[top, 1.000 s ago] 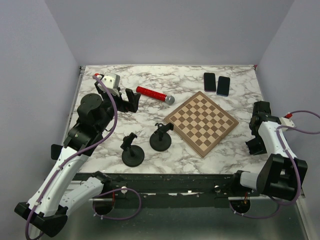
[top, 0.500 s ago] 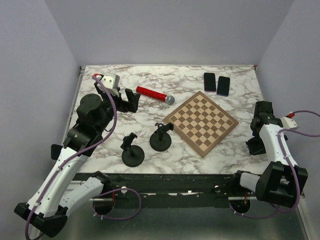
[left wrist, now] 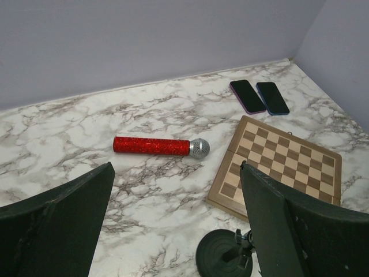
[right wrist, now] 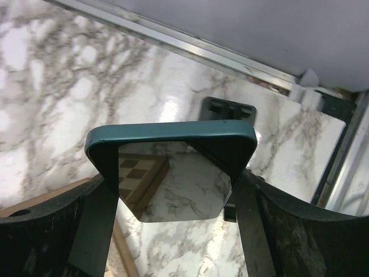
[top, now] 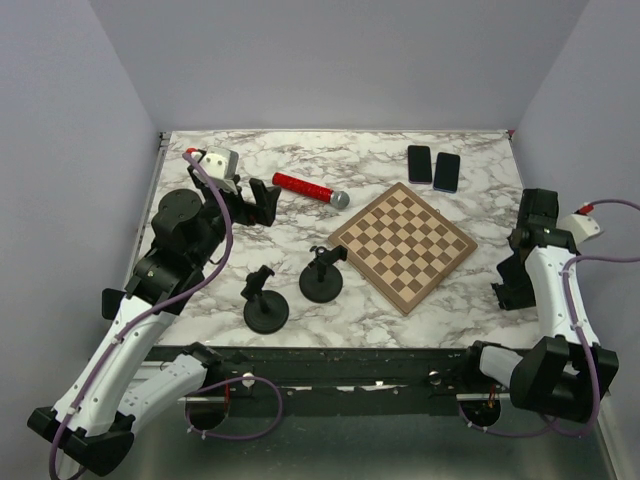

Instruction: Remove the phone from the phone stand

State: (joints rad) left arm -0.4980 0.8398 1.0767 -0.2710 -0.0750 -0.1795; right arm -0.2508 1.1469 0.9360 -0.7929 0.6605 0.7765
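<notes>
The left gripper [top: 256, 200] hangs over the far left part of the marble tabletop [top: 300, 150] with its jaws spread wide and nothing between them. Near the front edge, left of centre, stand two black stands: the left microphone stand [top: 266, 300], and the right microphone stand [top: 322, 275] just beside it and a little farther back. Beyond them a red microphone [top: 310, 189] lies on its side, its silver head pointing toward the chessboard [top: 403, 246], which lies flat, turned corner-on, right of centre. Toward the far right corner two dark phones [top: 432, 167] lie flat, side by side. At the right edge the right gripper [right wrist: 173, 196] is closed on a teal-cased phone [right wrist: 170, 136], a finger pressed against each long side. The phone is held above the marble, its glossy screen mirroring the chessboard, well apart from both stands.
</notes>
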